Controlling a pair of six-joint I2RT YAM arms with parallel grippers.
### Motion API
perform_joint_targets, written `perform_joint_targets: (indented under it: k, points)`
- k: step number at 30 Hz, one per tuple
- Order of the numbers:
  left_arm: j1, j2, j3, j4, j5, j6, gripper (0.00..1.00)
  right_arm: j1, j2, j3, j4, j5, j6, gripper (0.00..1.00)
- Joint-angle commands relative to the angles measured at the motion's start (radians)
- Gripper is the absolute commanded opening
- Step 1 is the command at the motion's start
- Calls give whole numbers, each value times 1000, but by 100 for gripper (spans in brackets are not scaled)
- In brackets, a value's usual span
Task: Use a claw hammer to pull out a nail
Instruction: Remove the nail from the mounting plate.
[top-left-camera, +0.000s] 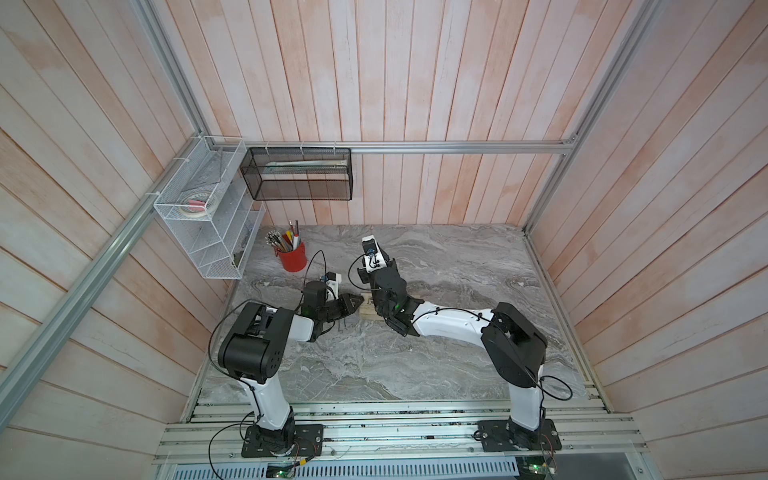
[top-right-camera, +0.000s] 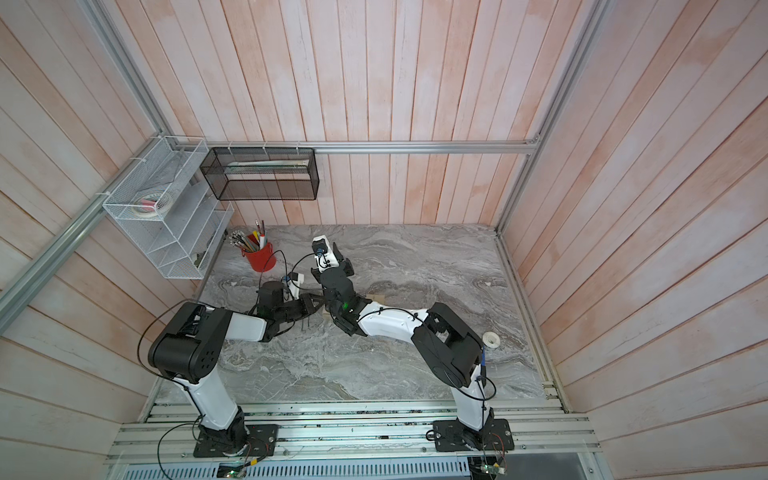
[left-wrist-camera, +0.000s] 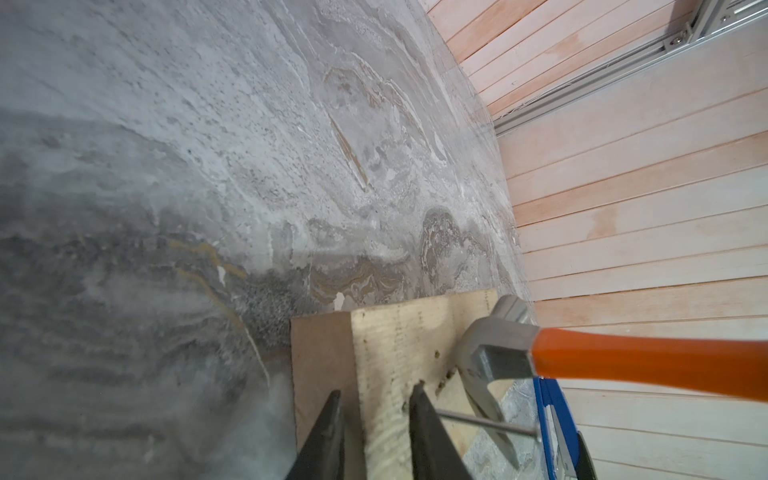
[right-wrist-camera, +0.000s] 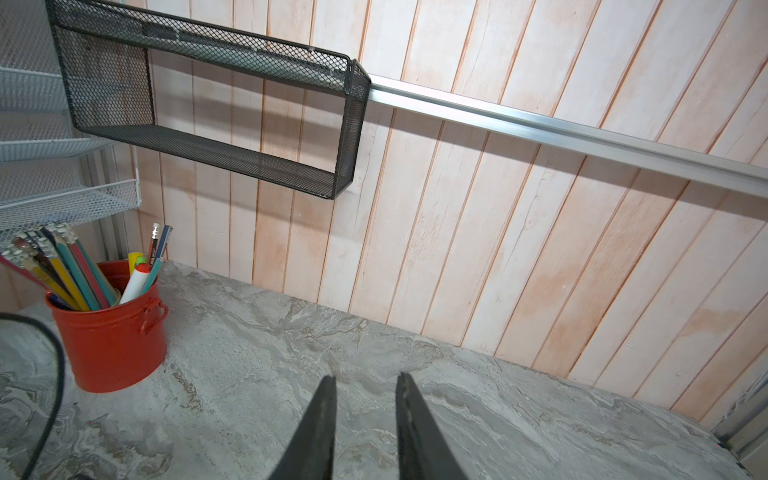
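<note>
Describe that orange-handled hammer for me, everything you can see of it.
The hammer shows only in the left wrist view. It has a dull silver metal head and a smooth orange handle that runs out of the picture, so what holds it is unseen. The head seems to rest on the wooden block. Its curved forked end reaches past the block's edge and hooks the nail near that nail's head.

The space is being enclosed by walls of pale pink-washed wooden planks (top-left-camera: 415, 83). Its floor is being formed by a grey marbled slab (top-left-camera: 457, 266). A black metal mesh shelf (top-left-camera: 299, 189) is being carried on a silver aluminium rail (top-left-camera: 457, 146) along the back wall, a white wire-mesh rack (top-left-camera: 195, 224) hanging beside it. All is being lit evenly.
</note>
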Motion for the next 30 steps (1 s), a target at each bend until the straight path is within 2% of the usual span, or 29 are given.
perform_joint_targets:
  k: [1, 9, 17, 19, 25, 30]
  points:
    - [-6, 10, -24, 50, 21, -11, 29, 10, 9, 72, 52, 27, -2, 0]
    - [-28, 11, -39, 82, 30, -27, 28, 13, 11, 86, 45, 33, -5, 0]
    - [-38, 1, -51, 98, 38, -43, 27, 10, -37, 16, 65, 25, 36, 0]
    - [-43, 0, -54, 99, 40, -44, 27, 3, -52, -11, 63, 15, 79, 0]
    - [-62, -8, -70, 99, 29, -44, 27, -61, -126, -155, 71, -56, 323, 0]
    - [-71, -11, -76, 100, 29, -46, 27, -73, -160, -225, 104, -69, 390, 0]
